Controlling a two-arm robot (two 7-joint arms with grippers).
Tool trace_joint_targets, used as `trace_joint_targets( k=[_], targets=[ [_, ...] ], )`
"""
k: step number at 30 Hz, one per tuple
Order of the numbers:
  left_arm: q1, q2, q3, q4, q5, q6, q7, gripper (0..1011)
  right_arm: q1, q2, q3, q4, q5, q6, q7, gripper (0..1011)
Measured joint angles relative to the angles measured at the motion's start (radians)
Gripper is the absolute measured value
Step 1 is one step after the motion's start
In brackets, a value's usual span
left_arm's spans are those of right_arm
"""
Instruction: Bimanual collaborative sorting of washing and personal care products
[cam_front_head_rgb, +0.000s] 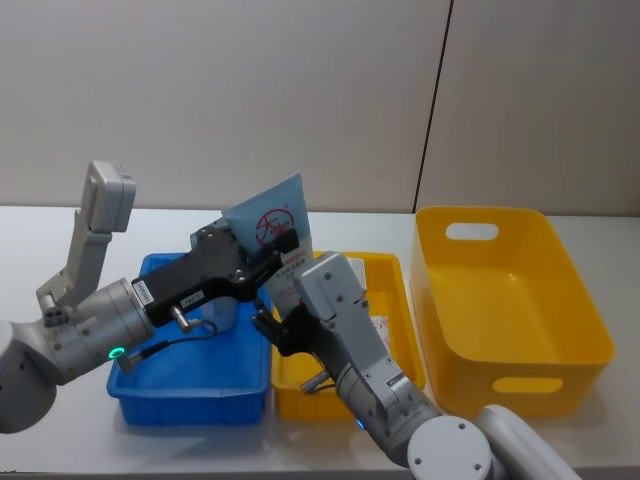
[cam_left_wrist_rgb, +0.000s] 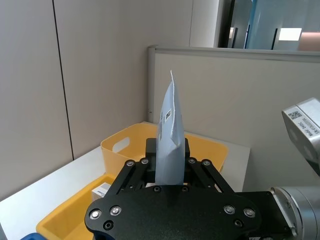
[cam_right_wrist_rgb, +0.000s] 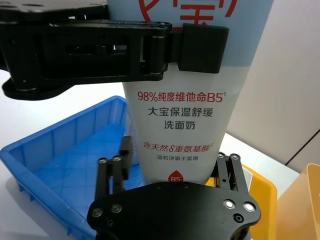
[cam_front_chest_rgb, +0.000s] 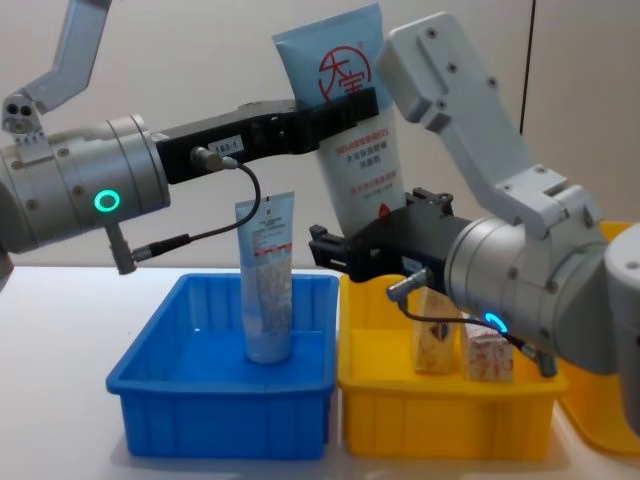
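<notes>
The left gripper (cam_front_chest_rgb: 345, 108) is clamped narrow across the upper part of a pale blue and white tube (cam_front_chest_rgb: 355, 170) with a red round logo, holding it upright in the air, crimped end up, above the blue tray's (cam_front_chest_rgb: 220, 395) right-hand rim. Under that grip the right gripper (cam_front_chest_rgb: 382, 238) straddles the tube's lower end, its jaws wide open on either side, with a thin gap visible on one side in the right wrist view. This looks like a handover between the arms. To do it well, the right jaws should close squarely on the firmer lower body, and the left should let go only once that hold is firm, since the soft tube could buckle or swing. Inside the blue tray a second tube (cam_front_chest_rgb: 268, 280) stands on its cap. Just right of the tray a small yellow tray (cam_front_chest_rgb: 440, 410) holds two cartons (cam_front_chest_rgb: 433, 345), and beyond it is a larger yellow bin (cam_front_head_rgb: 510, 300).
</notes>
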Motion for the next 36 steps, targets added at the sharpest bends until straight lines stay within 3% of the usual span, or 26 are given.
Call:
trace_joint_targets(
  k=[5,18,27,36],
  targets=[
    [0.000,0.000,0.000,0.000,0.000,0.000,0.000,224,0.006,-0.012,-0.003,0.017,-0.009,-0.009,-0.011,682],
    [0.000,0.000,0.000,0.000,0.000,0.000,0.000,245,0.012,-0.024,-0.006,0.033,-0.018,-0.018,-0.022,637],
    [0.000,-0.001,0.000,0.000,0.000,0.000,0.000,529,0.009,-0.024,0.003,0.029,-0.024,-0.014,-0.025,632],
    [0.000,0.000,0.000,0.000,0.000,0.000,0.000,814,0.004,-0.030,0.035,0.025,-0.032,0.004,-0.061,632]
  ],
)
